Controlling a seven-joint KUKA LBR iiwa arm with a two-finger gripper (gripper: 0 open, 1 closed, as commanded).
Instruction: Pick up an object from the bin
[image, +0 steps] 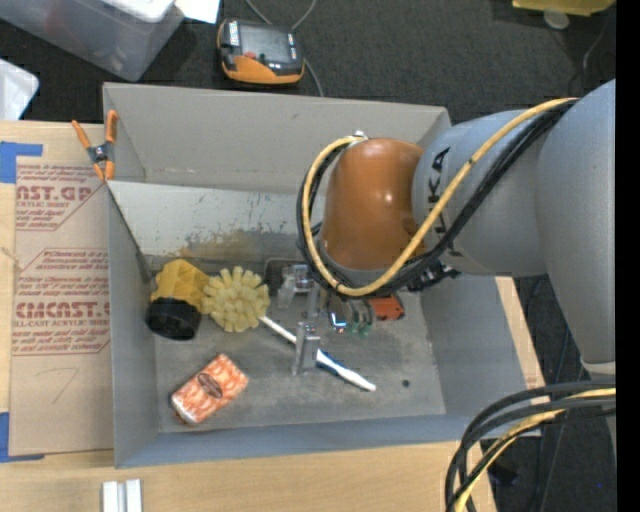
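Observation:
My gripper (306, 352) points down into the middle of the bin, its tip right at the white handle of a dish brush (238, 298). The brush has a pale yellow bristly round head to the left of the gripper. Its handle runs down to the right and passes under the gripper's tip. A small red-orange thing (389, 309) lies just right of the gripper, partly hidden under the arm.
A yellow thing with a black round end (174, 300) lies against the bin's left wall, touching the brush head. An orange wrapped packet (208, 388) sits near the front left corner. The arm's orange cover and cables hang over the bin's right half.

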